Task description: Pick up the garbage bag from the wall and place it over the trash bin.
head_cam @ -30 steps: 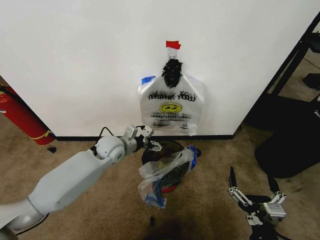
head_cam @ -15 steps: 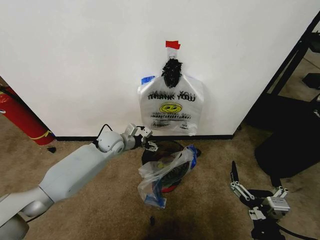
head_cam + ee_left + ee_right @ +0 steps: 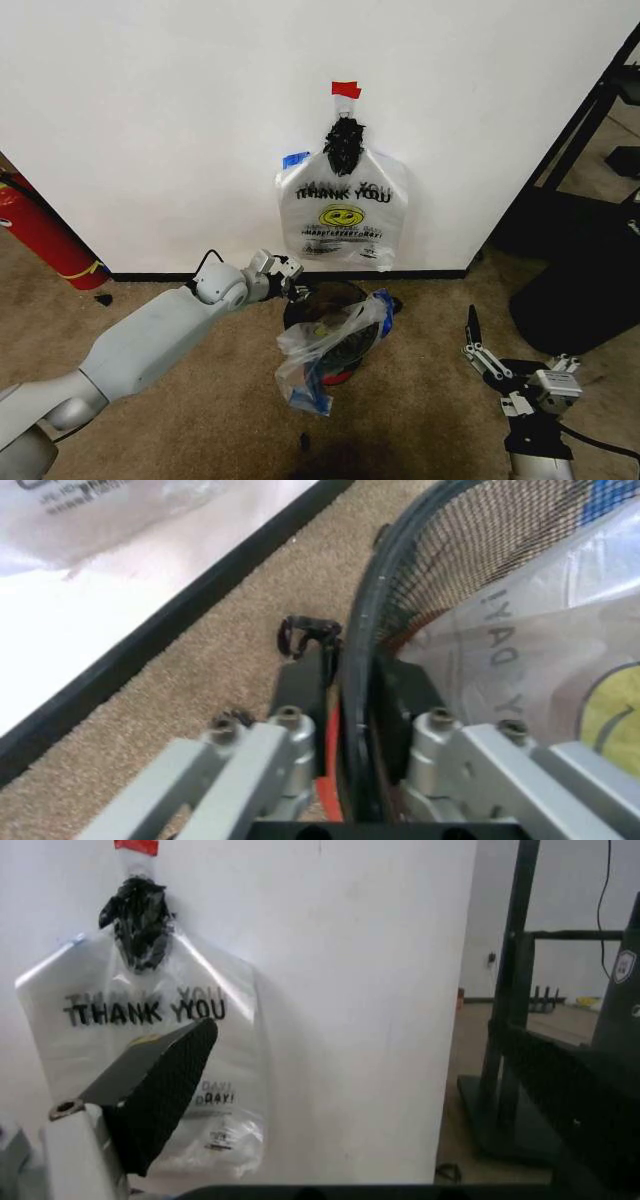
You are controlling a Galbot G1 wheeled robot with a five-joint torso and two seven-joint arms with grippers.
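Carpet below; left gripper [image 3: 345,727] fingers [image 3: 305,682] clamp trash bin [image 3: 400,592] rim; right gripper [image 3: 520,385] fingers spread.

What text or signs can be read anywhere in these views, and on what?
"THANK YOU": black lettering on the translucent white plastic bag hanging on the wall, above a yellow smiley face; the smaller lines under the smiley are too small to read.
"DAY!" shows mirrored through the thin see-through plastic garbage bag draped over the round black wire-mesh trash bin; a "Y" sits below it, the rest is unreadable.

Left gripper [image 3: 296,281] pinched shut, right gripper [image 3: 515,372] spread, low
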